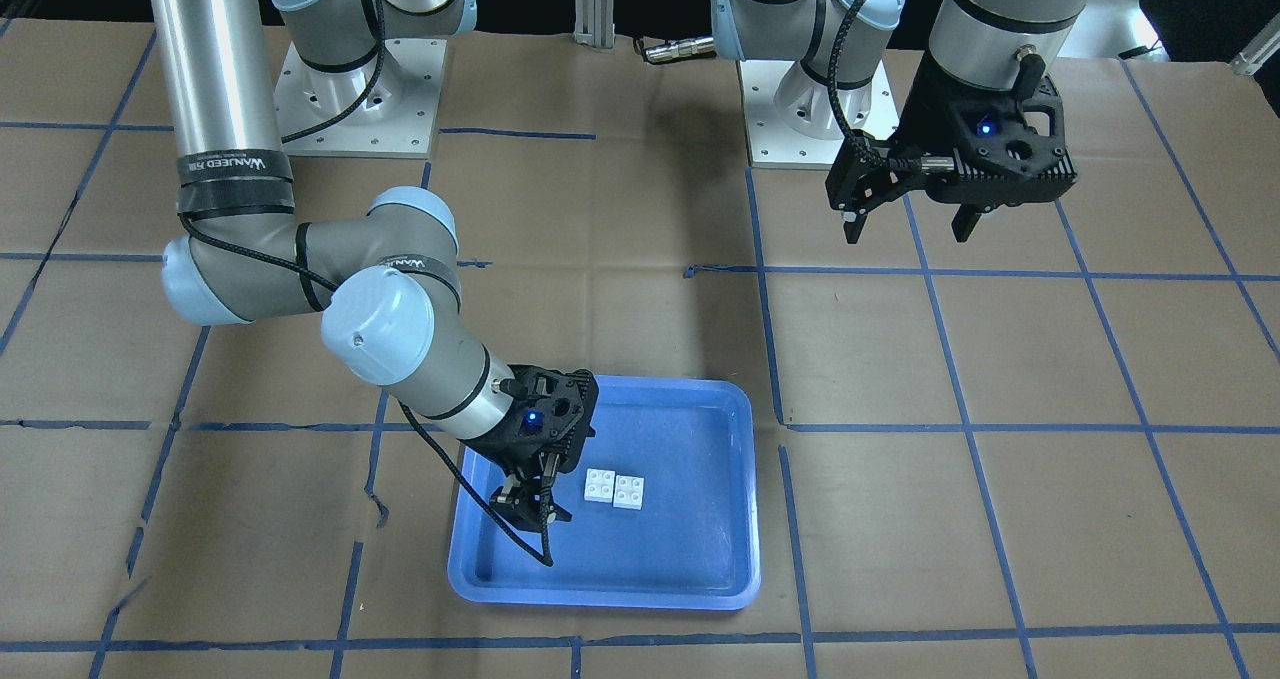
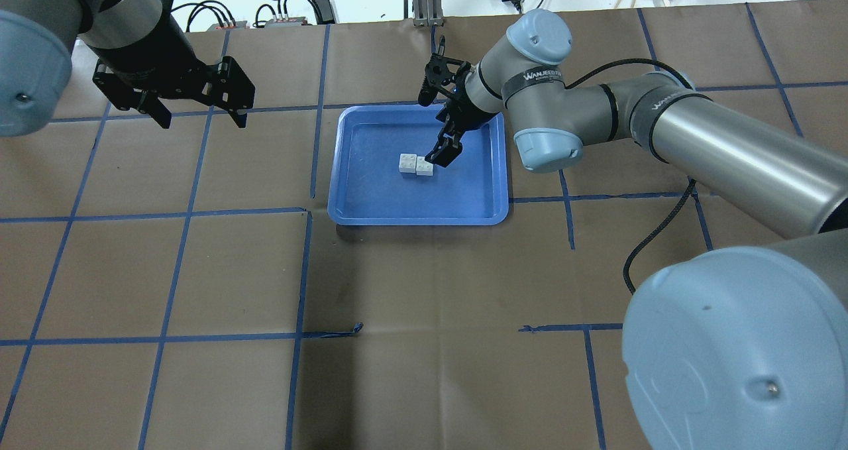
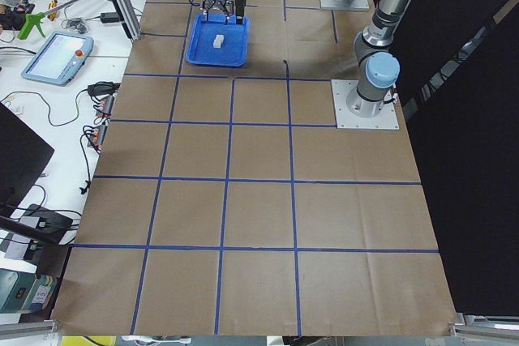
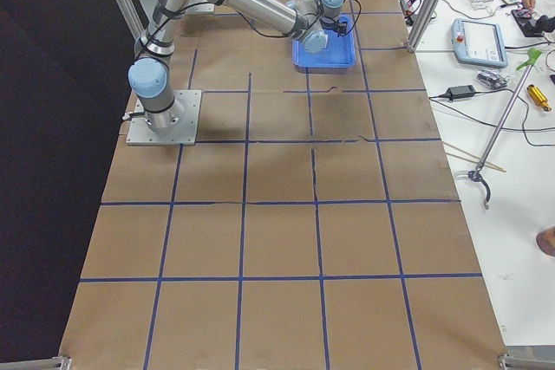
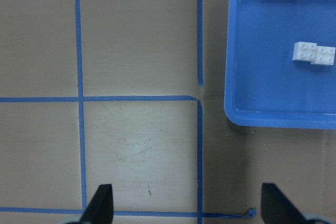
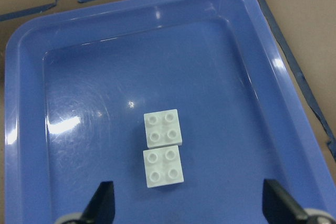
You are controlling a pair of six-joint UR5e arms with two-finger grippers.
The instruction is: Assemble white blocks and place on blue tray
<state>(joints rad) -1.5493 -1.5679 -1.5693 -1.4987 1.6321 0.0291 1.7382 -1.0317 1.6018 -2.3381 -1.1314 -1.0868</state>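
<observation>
Two white blocks (image 6: 163,128) (image 6: 164,167) lie side by side, studs up, in the middle of the blue tray (image 6: 131,9). They also show in the front view (image 1: 599,485) (image 1: 629,492) and the overhead view (image 2: 408,163) (image 2: 424,166). My right gripper (image 1: 528,507) hangs open and empty low over the tray, just beside the blocks; its fingertips (image 6: 102,203) frame the wrist view. My left gripper (image 2: 201,120) is open and empty, high above the paper, well away from the tray (image 2: 417,221). Its wrist view shows the blocks (image 5: 305,52) in the tray (image 5: 278,121).
Brown paper with a blue tape grid (image 2: 305,271) covers the table. The arm bases (image 1: 360,99) (image 1: 815,109) stand at the robot's side. A teach pendant (image 3: 57,57), cables and tools lie on the white benches beyond the table's far edge.
</observation>
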